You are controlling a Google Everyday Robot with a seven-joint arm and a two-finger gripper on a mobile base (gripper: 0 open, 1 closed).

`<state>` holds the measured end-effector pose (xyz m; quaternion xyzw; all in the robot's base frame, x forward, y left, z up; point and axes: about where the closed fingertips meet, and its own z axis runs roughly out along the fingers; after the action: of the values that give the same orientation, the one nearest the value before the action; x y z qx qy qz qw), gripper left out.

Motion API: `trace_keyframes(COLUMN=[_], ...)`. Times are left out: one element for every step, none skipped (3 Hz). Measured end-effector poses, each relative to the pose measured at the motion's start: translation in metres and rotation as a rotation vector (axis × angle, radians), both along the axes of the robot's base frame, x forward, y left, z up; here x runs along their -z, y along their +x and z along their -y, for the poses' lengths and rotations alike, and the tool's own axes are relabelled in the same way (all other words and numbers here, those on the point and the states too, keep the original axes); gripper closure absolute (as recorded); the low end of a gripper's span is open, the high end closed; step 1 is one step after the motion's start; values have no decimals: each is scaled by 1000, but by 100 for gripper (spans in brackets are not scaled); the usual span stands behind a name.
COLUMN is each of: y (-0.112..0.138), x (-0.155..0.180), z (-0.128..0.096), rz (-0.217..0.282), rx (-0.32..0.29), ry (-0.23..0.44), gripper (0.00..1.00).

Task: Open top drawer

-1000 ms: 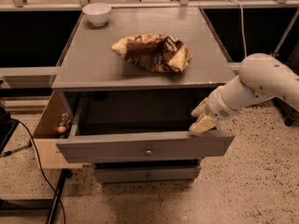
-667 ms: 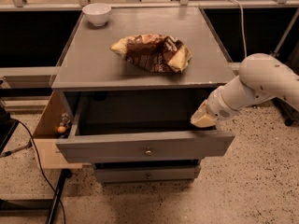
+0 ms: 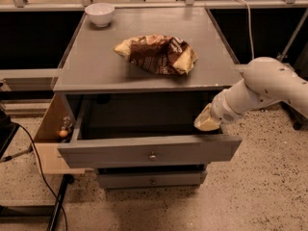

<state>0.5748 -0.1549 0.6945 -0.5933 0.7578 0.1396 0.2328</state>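
The top drawer (image 3: 120, 151) is pulled out from the grey cabinet, its long flat front facing me with a small round metal knob (image 3: 152, 155) at centre. Its dark inside shows nothing that I can make out. My gripper (image 3: 208, 122), cream-coloured at the end of a white arm (image 3: 269, 85), hovers at the drawer's right front corner, just behind its front panel. It holds nothing that I can see.
A brown and yellow crumpled snack bag (image 3: 156, 53) and a white bowl (image 3: 99, 13) sit on the cabinet top (image 3: 96, 66). A narrower lower drawer (image 3: 151, 179) is below. A cardboard box (image 3: 50, 138) and black cable (image 3: 33, 162) lie at the left on speckled floor.
The gripper has closed at the drawer's right corner. The drawer stays pulled out and has not visibly moved.
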Motion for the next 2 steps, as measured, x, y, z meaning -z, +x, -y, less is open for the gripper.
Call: trace_keyframes(y=[8,12], x=[12,23], z=[-12,-20], rz=[20,53], rx=[-25,-48], ry=[22,45], gripper=[100,100])
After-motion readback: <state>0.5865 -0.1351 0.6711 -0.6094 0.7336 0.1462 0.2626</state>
